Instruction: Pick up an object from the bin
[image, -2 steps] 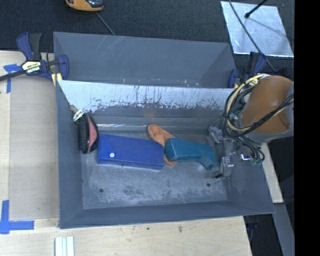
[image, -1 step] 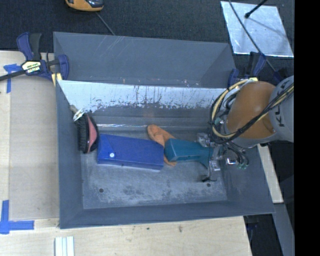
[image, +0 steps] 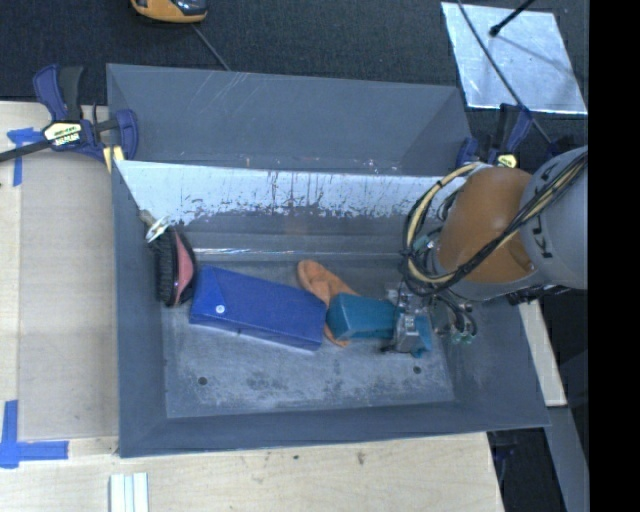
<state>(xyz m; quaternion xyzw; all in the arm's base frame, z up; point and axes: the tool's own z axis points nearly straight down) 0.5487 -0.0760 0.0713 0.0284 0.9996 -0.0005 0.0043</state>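
Four things lie in my grey bin (image: 300, 385): a long blue box (image: 255, 308) mid-floor, a black-and-pink brush (image: 172, 268) at nine o'clock, an orange lump (image: 318, 277) and a small teal block (image: 358, 318). The block sits just beside my gripper (image: 412, 328), at its nine o'clock, long axis nine-to-three. I cannot tell how wide my jaws stand.

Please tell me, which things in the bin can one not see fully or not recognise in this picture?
All in the camera view:
1. The orange thing: front part hidden behind the teal block and the blue box; its kind is unclear.
2. The teal block: right end covered by the tool; contact cannot be judged.
3. The bin: right corner of the floor hidden under the arm's orange cover.
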